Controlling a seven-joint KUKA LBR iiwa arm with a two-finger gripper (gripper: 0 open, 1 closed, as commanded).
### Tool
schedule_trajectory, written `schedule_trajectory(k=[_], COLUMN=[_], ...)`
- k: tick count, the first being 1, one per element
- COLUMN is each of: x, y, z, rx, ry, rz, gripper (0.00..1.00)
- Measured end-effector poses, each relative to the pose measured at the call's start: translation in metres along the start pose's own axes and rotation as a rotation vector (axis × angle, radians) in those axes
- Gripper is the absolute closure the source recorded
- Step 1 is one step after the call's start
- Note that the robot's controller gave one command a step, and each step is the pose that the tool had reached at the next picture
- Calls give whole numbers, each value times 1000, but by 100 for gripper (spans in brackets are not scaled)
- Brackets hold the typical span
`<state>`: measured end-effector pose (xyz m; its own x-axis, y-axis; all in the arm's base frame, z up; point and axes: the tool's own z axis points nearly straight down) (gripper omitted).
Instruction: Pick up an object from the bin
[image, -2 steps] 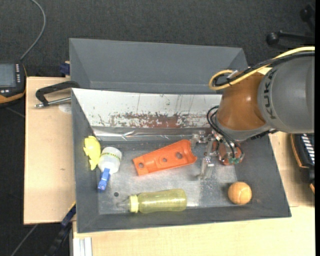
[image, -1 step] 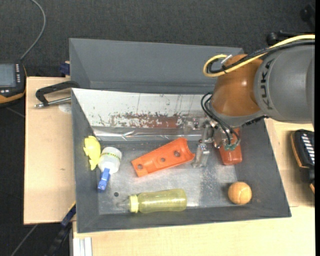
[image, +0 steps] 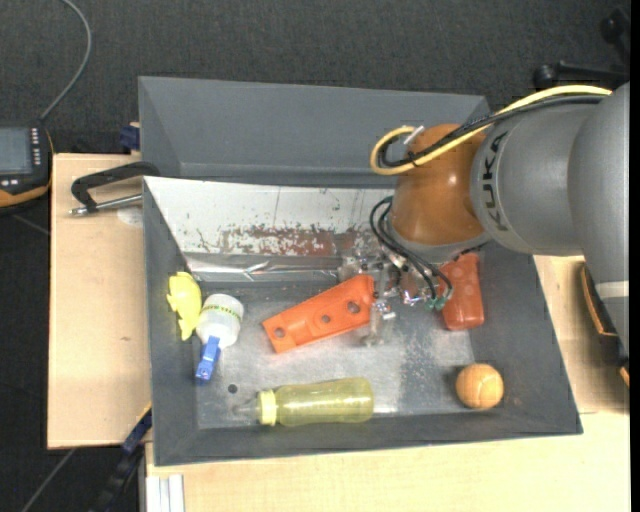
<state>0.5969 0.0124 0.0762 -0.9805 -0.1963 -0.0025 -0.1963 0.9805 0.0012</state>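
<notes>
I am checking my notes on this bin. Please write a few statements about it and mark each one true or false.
1. The ball lies toward the view's lower right. True.
2. The yellow bottle stands upright. False: it lies on its side.
3. The hand is at the right end of the orange bar. True.
4. The ball touches the yellow bottle. False: they lie apart.
</notes>
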Motion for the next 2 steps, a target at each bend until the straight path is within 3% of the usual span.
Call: schedule_trajectory(k=[1, 2], x=[5, 5], y=[8, 8], z=[5, 5], rx=[-1, -1], ry=[-20, -20], rz=[225, 224], gripper=[100, 100])
